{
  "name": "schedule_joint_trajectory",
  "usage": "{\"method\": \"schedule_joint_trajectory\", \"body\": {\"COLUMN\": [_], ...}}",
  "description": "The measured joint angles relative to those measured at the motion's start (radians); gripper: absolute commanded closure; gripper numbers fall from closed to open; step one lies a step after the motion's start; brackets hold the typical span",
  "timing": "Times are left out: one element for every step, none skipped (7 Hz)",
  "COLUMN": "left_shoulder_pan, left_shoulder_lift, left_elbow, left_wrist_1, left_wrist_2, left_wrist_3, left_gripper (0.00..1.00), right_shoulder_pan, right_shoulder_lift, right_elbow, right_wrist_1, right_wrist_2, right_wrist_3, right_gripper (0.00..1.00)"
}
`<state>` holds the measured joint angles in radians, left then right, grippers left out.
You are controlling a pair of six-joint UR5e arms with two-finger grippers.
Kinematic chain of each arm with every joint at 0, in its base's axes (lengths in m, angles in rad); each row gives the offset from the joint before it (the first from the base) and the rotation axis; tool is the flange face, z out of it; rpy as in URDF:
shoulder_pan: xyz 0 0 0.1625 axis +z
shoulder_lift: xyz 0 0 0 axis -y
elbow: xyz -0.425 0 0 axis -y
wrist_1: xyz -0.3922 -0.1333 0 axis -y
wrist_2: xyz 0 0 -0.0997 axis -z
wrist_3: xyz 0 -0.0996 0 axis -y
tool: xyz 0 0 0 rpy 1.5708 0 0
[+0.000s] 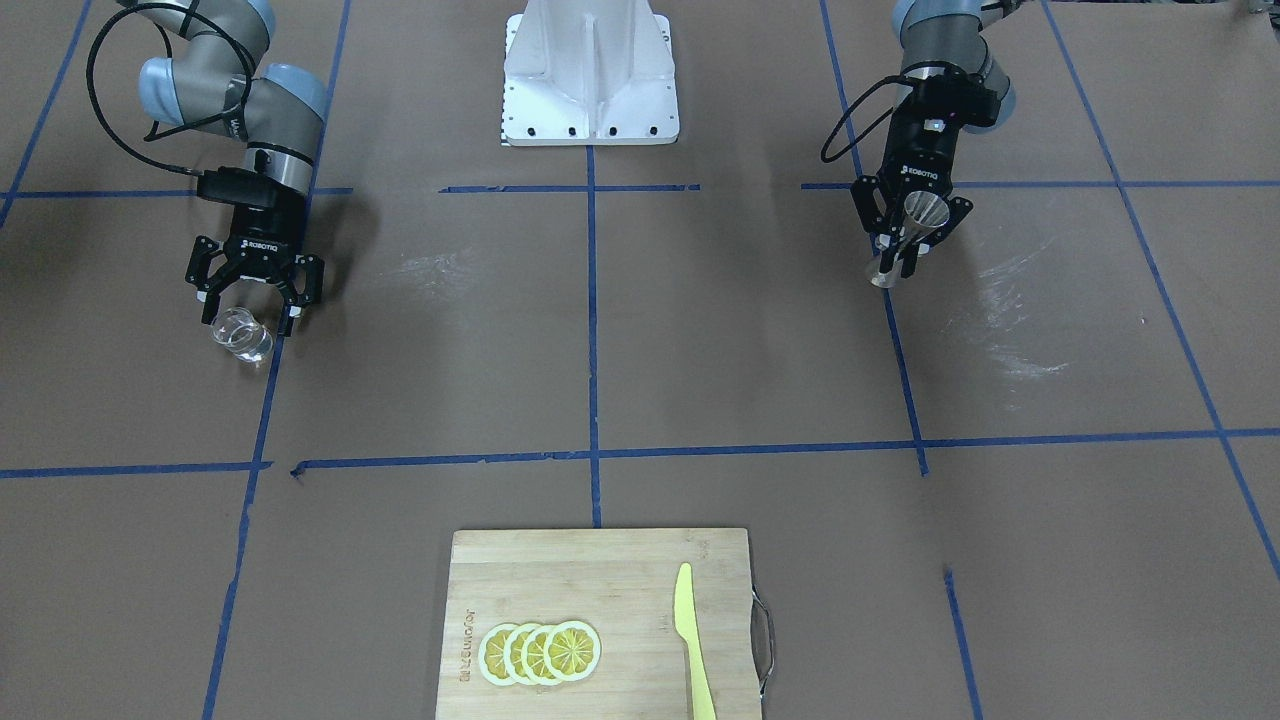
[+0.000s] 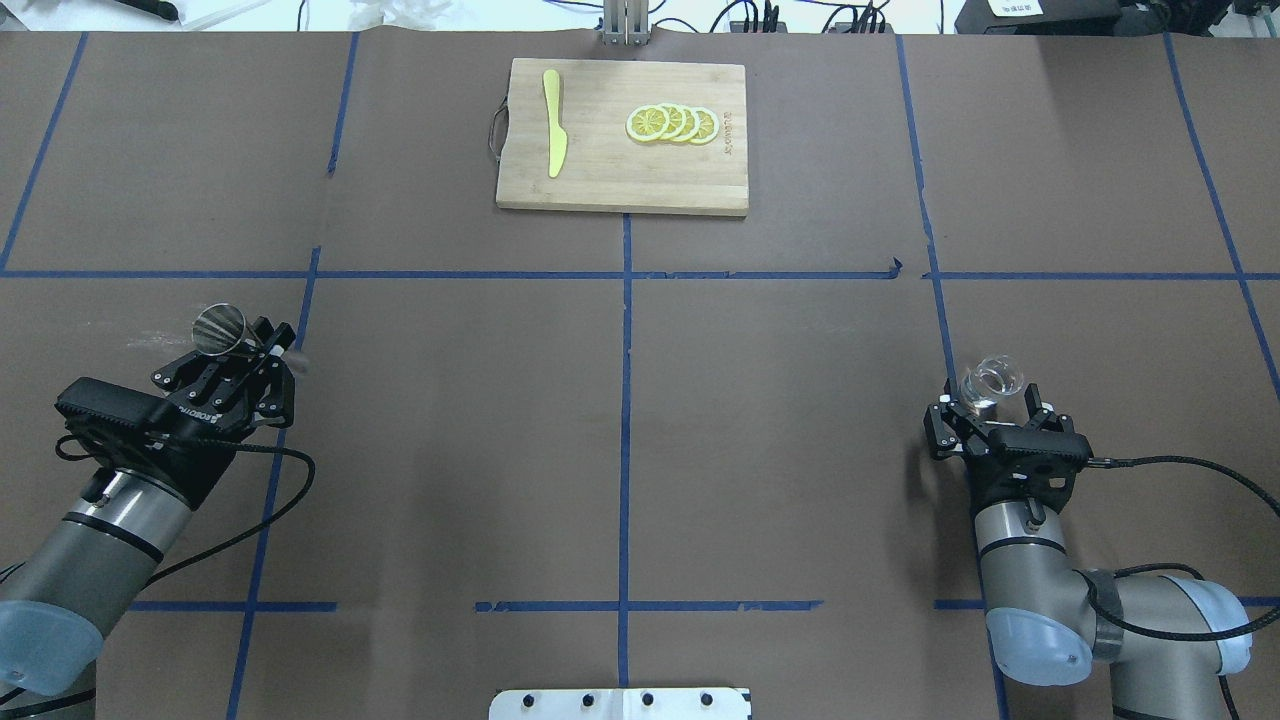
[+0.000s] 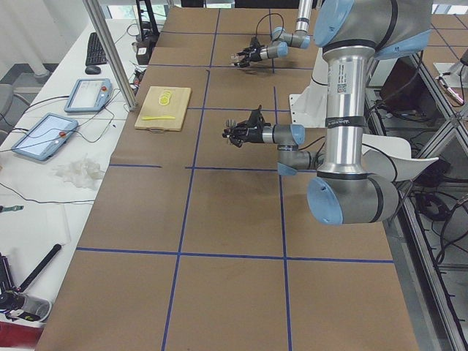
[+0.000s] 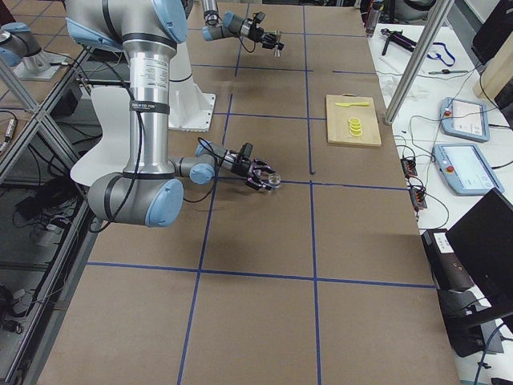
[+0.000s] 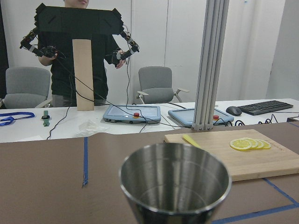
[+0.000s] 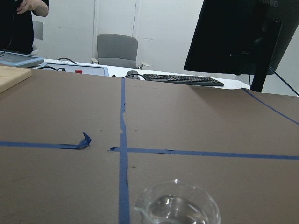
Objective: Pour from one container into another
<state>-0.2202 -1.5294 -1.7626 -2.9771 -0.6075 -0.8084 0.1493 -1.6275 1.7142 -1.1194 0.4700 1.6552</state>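
Overhead exterior: right end effector (image 2: 992, 402) grips glass (image 2: 992, 380), left end effector (image 2: 256, 350) grips jigger (image 2: 220, 329)

On my right wrist feed I saw only the top of the glass (image 6: 177, 207) at the near edge, clear, its round rim a little right of centre. Beyond it lay the brown table (image 6: 280, 196), crossed by blue tape (image 6: 122, 116): one strip ran from just left of the glass to the far edge, and another cut across it from left to right. A loose curl (image 6: 85, 139) stuck up left of the crossing. At the far left I caught a corner of the board (image 6: 11, 77). Past the table stood a keyboard (image 6: 182, 80), a dark monitor (image 6: 238, 37) on the right and a grey chair (image 6: 117, 50).
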Motion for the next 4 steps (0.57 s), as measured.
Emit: {"method": "schedule_joint_trajectory", "body": {"left_shoulder_pan": [0.0,0.001,0.001,0.001], "left_shoulder_lift": [0.0,0.0,-0.001,-0.001], "left_elbow": [0.0,0.0,0.0,0.0], "left_wrist_1": [0.0,0.0,0.0,0.0], "left_wrist_2": [0.0,0.0,0.0,0.0], "left_wrist_3": [0.0,0.0,0.0,0.0], "left_gripper": [1.0,1.0,1.0,1.0], "right_shoulder_pan": [0.004,0.009,0.017,0.024], "right_shoulder_lift": [0.01,0.017,0.02,0.021], "right_elbow": [-0.007,-0.019,-0.031,-0.045], "right_wrist_1": [0.001,0.007,0.026,0.058], "right_wrist_2": [0.007,0.011,0.015,0.019], "right_wrist_3": [-0.004,-0.006,-0.008,-0.018], "right_gripper": [0.06,0.07,0.07,0.08]}}
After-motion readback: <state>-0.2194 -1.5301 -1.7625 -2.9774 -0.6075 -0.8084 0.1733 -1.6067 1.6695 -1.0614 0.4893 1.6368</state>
